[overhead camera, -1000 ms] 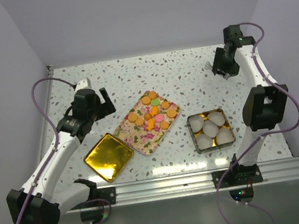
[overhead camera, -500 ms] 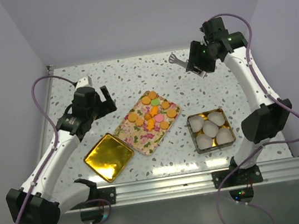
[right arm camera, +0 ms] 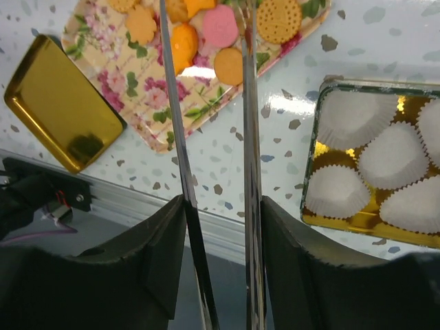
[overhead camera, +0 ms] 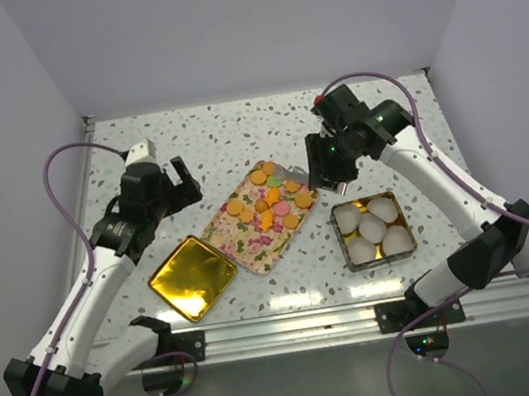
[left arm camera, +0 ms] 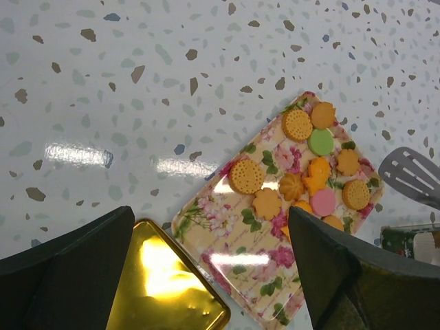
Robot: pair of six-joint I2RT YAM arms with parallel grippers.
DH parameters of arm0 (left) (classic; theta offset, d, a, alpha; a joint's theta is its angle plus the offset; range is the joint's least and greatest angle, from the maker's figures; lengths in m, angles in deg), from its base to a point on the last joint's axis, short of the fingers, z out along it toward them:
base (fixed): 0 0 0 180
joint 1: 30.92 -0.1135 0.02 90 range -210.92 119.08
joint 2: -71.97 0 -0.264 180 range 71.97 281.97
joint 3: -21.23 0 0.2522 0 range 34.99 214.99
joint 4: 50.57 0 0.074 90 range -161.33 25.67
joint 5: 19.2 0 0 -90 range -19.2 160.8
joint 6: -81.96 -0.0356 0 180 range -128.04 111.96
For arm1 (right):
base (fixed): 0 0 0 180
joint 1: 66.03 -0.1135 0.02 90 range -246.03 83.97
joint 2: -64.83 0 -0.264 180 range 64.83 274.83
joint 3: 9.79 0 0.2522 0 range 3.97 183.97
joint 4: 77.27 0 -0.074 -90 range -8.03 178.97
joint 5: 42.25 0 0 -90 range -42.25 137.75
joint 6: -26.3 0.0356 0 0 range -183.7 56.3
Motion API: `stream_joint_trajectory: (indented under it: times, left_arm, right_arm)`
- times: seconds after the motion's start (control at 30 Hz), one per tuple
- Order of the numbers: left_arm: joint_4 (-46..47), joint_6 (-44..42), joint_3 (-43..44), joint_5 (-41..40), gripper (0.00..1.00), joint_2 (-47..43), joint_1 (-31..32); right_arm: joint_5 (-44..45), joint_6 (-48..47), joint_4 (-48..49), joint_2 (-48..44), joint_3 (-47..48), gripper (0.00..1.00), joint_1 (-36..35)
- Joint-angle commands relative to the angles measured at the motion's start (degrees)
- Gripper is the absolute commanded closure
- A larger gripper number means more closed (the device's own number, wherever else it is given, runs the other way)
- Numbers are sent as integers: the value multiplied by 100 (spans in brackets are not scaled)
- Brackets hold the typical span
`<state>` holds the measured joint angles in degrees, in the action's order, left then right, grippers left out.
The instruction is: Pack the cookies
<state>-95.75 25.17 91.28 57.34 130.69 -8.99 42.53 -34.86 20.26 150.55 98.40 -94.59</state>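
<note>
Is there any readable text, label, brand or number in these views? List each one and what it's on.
No text can be read.
White tag on the left arm: too small to read.
Floral tray, gold lid, tin of paper cups, tongs: no lettering shows.

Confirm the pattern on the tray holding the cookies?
The tray is floral: pink roses, green leaves on cream. Best in left wrist view.
</note>
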Motion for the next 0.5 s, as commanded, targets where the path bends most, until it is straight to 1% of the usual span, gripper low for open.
stream_joint_trajectory:
  times: [0.0, 0.07, 0.23, 0.4, 0.47]
  left_arm:
    - [-48, -61, -118, -8, 0, -211, 39]
    - [-66, -34, -171, -8, 0, -264, 39]
    - [-171, 19, -206, -43, 0, -431, 30]
    - [-338, 98, -215, -131, 0, -659, 39]
    - [-408, 124, -250, -166, 0, -773, 30]
  right_arm:
    - [266, 201, -99, -195, -127, 52, -378]
    - [345, 236, -99, -134, -127, 57, -554]
    - [512, 306, -117, 77, -118, 56, -976]
    - [775, 245, -160, 349, 13, 50, -1099]
    - [968, 184, -239, 463, 145, 49, -1099]
